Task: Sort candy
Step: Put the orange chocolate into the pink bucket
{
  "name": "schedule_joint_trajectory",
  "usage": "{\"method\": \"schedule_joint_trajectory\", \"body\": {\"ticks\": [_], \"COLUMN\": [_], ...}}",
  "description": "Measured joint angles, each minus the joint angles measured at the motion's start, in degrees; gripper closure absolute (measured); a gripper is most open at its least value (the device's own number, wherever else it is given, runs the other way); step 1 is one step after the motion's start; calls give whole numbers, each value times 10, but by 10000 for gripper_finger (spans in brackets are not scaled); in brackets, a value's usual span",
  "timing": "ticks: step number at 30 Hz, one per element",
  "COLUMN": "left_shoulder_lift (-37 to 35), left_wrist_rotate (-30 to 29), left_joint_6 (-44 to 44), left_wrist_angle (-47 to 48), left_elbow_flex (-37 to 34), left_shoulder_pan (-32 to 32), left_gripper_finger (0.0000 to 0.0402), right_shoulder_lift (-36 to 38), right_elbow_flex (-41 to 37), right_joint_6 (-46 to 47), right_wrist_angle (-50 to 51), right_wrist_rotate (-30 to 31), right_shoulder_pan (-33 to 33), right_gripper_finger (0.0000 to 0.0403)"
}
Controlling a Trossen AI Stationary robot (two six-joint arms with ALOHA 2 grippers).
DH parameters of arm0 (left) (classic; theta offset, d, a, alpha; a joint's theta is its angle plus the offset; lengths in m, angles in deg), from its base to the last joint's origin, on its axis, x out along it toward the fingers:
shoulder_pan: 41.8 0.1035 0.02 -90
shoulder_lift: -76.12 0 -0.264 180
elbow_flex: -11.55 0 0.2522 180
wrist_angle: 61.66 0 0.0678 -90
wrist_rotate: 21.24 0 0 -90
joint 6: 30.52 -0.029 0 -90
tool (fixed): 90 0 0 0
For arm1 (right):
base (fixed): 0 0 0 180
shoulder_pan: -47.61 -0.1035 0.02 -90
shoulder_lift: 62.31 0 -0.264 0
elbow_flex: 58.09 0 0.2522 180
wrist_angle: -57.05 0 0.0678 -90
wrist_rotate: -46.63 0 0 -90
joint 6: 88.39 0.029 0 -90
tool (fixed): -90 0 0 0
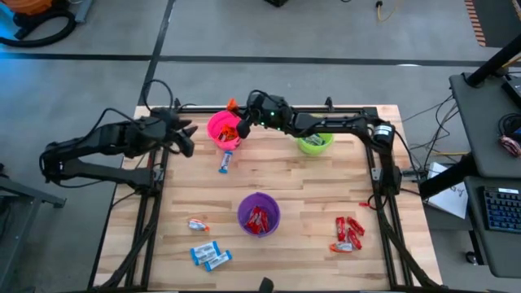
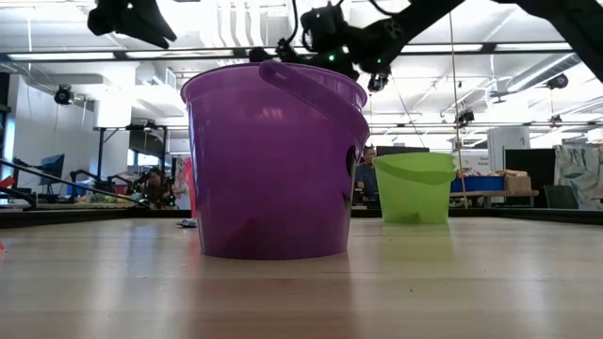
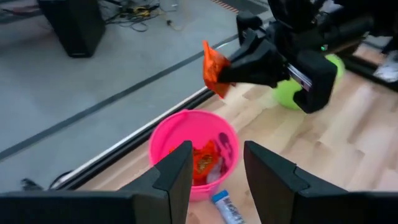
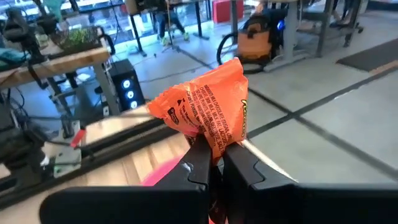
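progress: partway; pink cup holds orange candies, purple cup holds red ones, green cup contents unclear
left to sort: red candies at the counter's near right; blue-and-white candies near left; one mixed piece above them; one blue piece just beside the pink cup
right gripper: jaws pinched on the orange candy, hanging over the pink cup's far rim
candy axis: long axis roughly upright, free end pointing up from the jaws
left gripper: jaws partly apart, empty, high up to the left of the pink cup
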Motion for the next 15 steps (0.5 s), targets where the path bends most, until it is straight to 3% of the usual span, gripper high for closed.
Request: {"method": "schedule_joint_trajectory", "body": {"ticks": [6, 15], "left_shoulder_lift": [26, 34], "left_wrist_rotate": [-30, -31], "left_joint_6": [2, 25], "left_wrist_angle": [0, 0], "left_elbow_flex": [0, 0], "left_shoulder_pan": [0, 1], "left_gripper_finger": [274, 274], "right_shoulder_lift": [-37, -91], "right_elbow_flex": [1, 33], "right_joint_6": [4, 3], "right_wrist_angle": [-30, -27], "right_wrist_rotate": [-64, -66], "right_shoulder_pan": [1, 2], "right_gripper_finger": [390, 390]}}
